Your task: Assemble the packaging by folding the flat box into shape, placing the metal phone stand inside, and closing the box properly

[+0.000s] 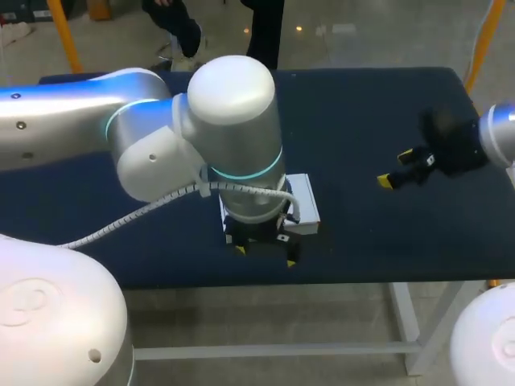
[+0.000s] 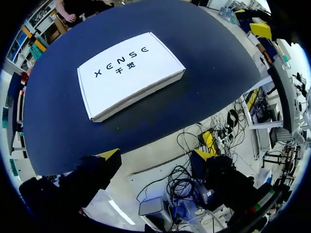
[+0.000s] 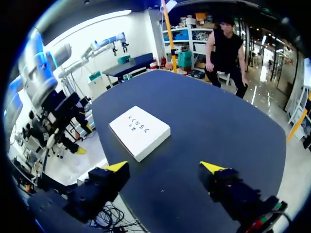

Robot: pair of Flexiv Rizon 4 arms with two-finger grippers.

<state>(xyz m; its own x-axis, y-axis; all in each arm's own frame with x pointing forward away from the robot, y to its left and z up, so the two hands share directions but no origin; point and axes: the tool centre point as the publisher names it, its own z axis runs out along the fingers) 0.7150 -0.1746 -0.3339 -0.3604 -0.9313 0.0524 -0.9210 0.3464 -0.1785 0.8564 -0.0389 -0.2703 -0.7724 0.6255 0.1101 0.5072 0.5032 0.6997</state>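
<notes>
White box (image 2: 131, 73) is down flat on the dark blue table (image 1: 362, 104), lid shut, printed face up, sitting toward the table's front edge, about midway along it. In the head view only its right side and a bit of its left edge peek out, because the left arm (image 1: 233, 121) comes in over it and its wrist covers most of the lid. Left gripper (image 2: 155, 156) hangs above the table by that front edge. Its two yellow tips are spread wide with nothing between them, and the box lies ahead of the fingers, clear of them, no contact at all. Over on the other side, the right arm (image 1: 499, 133) comes in from the table's right end, and the right gripper (image 3: 164, 167) hovers above bare cloth, well apart from the box. Those jaws stand wide open too, empty, yellow tips pointing across the table. From the right wrist camera the box shows ahead of the gripper, a bit toward the left arm's side, all four edges sitting square and flush on the table. Neither claw has hold of anything right now.
</notes>
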